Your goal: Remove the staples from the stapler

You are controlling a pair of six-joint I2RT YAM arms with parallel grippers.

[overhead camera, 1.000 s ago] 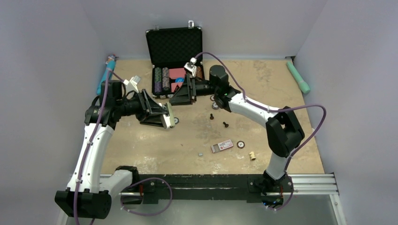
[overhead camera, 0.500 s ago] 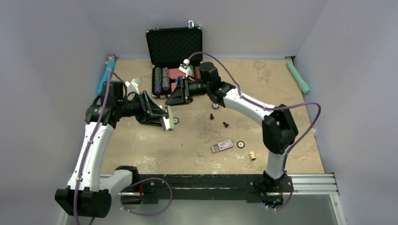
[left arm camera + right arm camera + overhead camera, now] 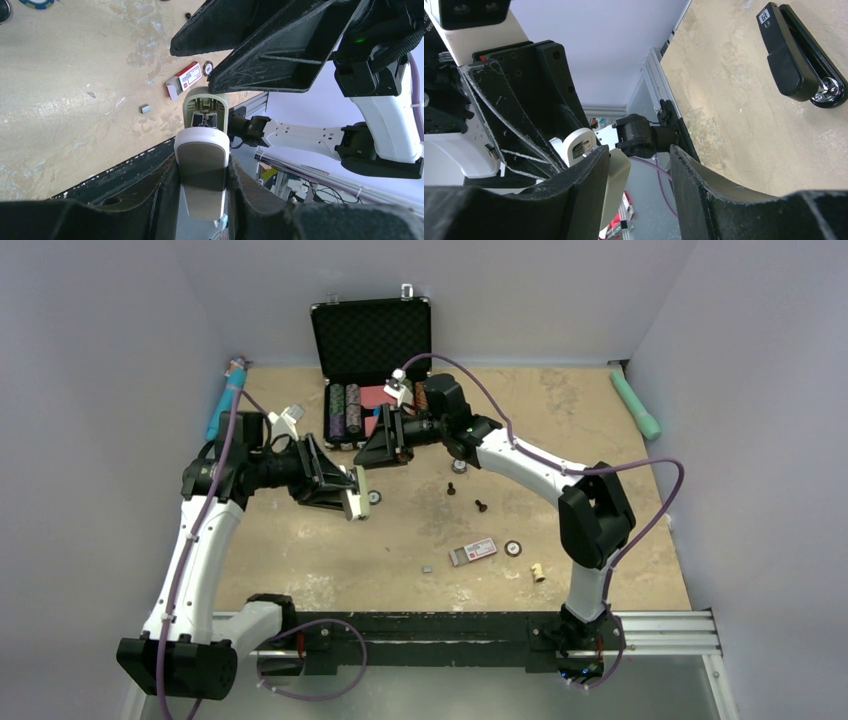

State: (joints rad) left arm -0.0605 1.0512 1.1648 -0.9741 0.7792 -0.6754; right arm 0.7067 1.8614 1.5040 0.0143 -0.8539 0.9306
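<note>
Now the left gripper is clamped on a pale green-and-white device, held above the table. The right gripper is just beside it, fingers spread and holding nothing. The stapler is the device in the left gripper, and the staples lie loose near the red-and-white box.

White links, black joints and fingers — purple cables.
</note>
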